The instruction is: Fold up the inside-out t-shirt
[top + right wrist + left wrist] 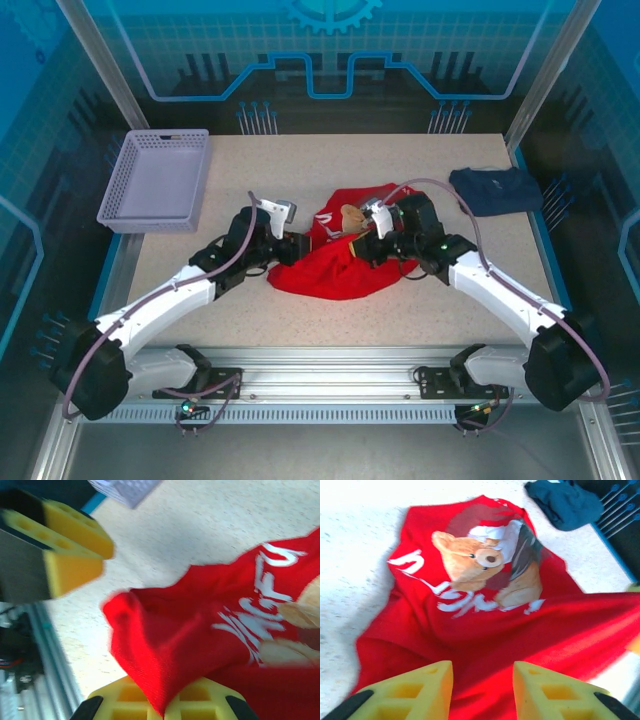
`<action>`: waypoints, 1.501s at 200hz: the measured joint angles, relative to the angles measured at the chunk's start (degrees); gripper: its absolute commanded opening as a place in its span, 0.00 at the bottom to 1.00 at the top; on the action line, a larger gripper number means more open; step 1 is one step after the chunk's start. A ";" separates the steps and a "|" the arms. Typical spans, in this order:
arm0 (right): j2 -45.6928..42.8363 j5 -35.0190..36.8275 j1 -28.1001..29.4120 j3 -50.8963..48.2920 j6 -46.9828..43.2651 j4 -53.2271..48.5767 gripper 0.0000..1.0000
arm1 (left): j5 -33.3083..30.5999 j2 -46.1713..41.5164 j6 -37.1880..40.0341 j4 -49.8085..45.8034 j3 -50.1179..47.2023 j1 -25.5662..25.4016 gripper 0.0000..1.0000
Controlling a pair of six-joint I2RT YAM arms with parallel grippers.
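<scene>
Red t-shirt fast in right claw (left claw agape); navy garment, basket apart.

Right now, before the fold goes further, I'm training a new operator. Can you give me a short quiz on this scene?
1. True or false: the printed bear on the red shirt faces up.
2. Which arm's claw is pinching shirt cloth? A) left B) right C) neither
3. Fill in: the dark folded garment lies near the table's far ____ corner.
Key: 1 true; 2 B, the right claw is shut on a fold of the shirt; 3 right.
</scene>
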 measured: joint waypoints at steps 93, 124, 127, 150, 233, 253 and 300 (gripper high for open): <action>4.76 -13.09 -4.13 3.80 9.64 -0.22 0.00 | -3.32 -7.48 16.41 4.66 -2.36 -15.76 0.38; 4.83 -14.12 -4.66 3.82 10.88 -0.39 0.00 | -0.92 -0.24 18.99 4.52 -0.39 -16.83 0.36; 4.83 -14.21 -4.72 3.82 10.93 -0.42 0.00 | -0.83 0.39 19.06 4.42 -0.04 -16.83 0.36; 4.83 -14.53 -5.14 3.82 11.52 -0.48 0.00 | -0.76 4.68 18.78 4.33 2.38 -16.37 0.37; 4.83 -14.58 -5.84 3.80 11.93 -0.46 0.00 | 1.42 11.72 14.08 4.61 5.97 -11.34 0.33; 4.83 -14.53 -5.84 3.80 11.93 -0.46 0.00 | 3.41 12.61 13.03 5.18 6.19 -10.62 0.10; 4.79 -2.73 -5.66 5.57 6.80 -8.09 0.15 | 12.07 9.84 7.48 6.93 6.03 -8.31 0.00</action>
